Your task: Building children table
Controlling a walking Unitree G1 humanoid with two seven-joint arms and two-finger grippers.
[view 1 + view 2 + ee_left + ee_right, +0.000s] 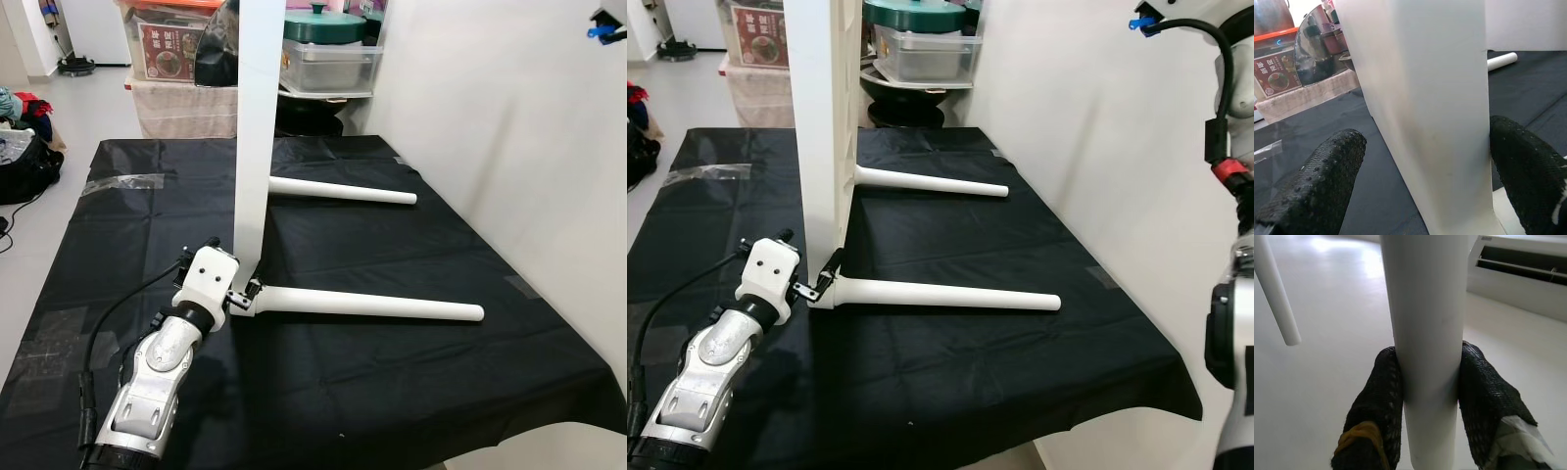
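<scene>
A white tabletop [257, 117] stands on its edge on the black cloth [392, 372]. Two white legs point to the right from it, a near leg [372, 305] and a far leg [343, 191], both lying low over the cloth. My left gripper [245, 294] is at the panel's bottom corner by the near leg's base. It is open around the panel [1420, 98]: one finger [1528, 166] touches the panel and the other finger [1322, 181] stands apart. My right gripper [1429, 352] is raised high and shut on another white leg [1425, 308], with one more leg [1276, 293] beside it.
A white wall [509, 117] runs close along the right side. Behind the table are storage boxes [176, 59] and a green lidded pot. A dark bag [24, 166] lies on the floor at left. The cloth's front edge [1097, 416] is near.
</scene>
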